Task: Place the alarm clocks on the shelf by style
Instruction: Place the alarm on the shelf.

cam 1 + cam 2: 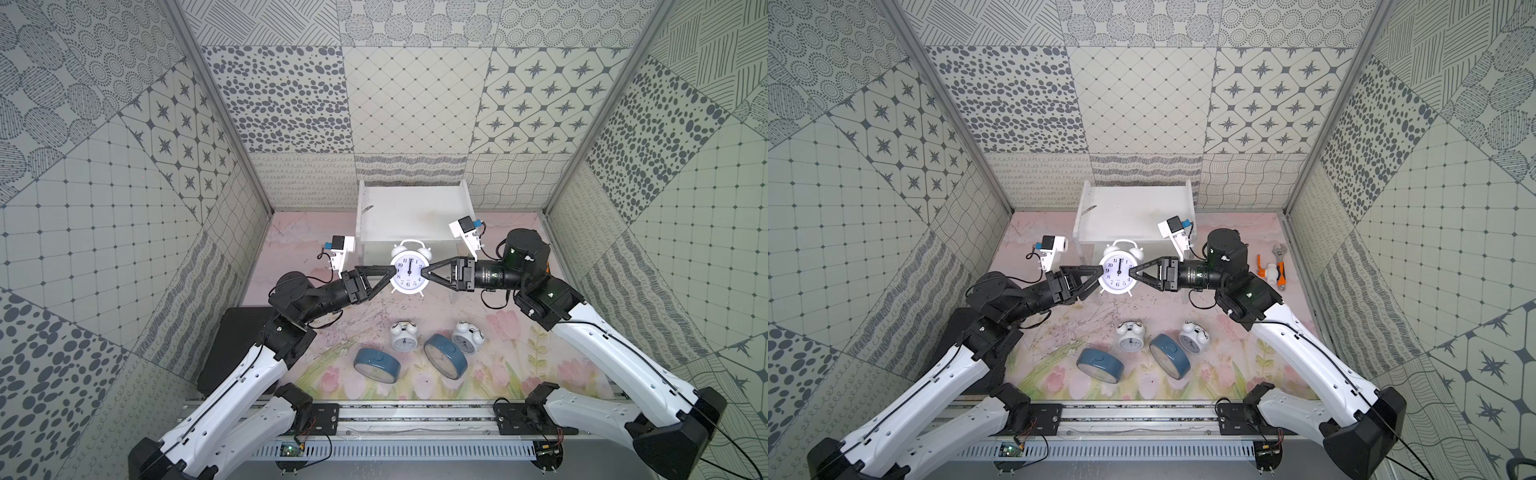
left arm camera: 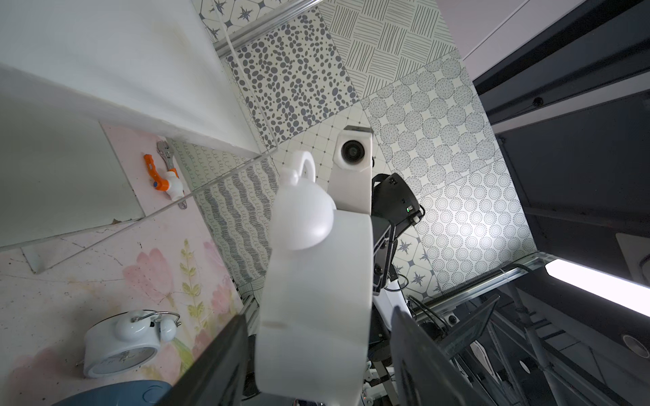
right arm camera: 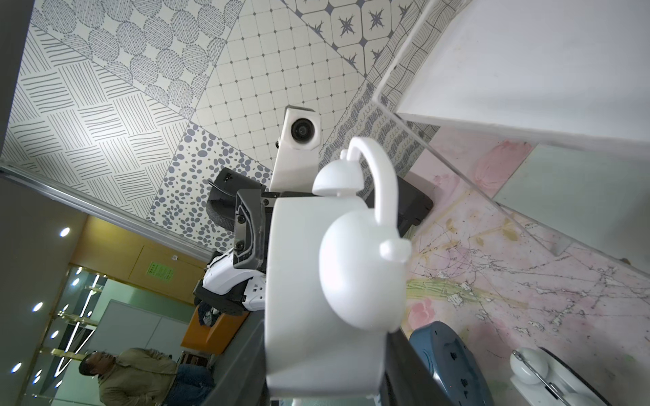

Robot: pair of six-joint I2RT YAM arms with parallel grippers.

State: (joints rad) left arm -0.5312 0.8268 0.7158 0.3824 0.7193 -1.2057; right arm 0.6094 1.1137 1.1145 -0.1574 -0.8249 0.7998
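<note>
Holding the white bell clock [image 1: 409, 270] up above the tabletop [image 1: 365, 324], the right hand [image 1: 423, 271] squeezes it tight from one side. The left hand [image 1: 394, 271] sits at the other side. Its fingers are around the clock, but the left wrist view shows a small gap, so it is not squeezing. The clock stands straight, with its handle on top. The shelf [image 1: 411, 208] is just behind it, and both hands are about as near. I think the clock must go straight back. Four other clocks [image 1: 404, 338] lie on the tabletop.
</note>
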